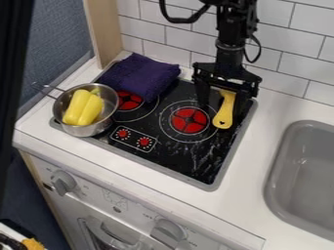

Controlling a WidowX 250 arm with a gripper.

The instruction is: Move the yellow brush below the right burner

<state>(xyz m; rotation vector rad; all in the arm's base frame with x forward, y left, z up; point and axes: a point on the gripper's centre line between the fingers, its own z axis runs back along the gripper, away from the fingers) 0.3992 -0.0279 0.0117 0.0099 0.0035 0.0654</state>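
While the yellow brush (223, 116) is positioned beside the right burner (190, 120), between the spread fingers of the gripper (222, 107), the black stovetop (196, 163) is also occupied by a purple cloth (140, 75) and a metal pot (81, 130), and the white counter (254, 180) is backed by white wall tiles (150, 31) and fitted with a gray sink (277, 146).

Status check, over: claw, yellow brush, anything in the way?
Black two-finger claw open, astride yellow plastic brush. Brush beside red-centred right burner, not below it. Folded purple cloth, round metal pot farther left, likely out of the way.
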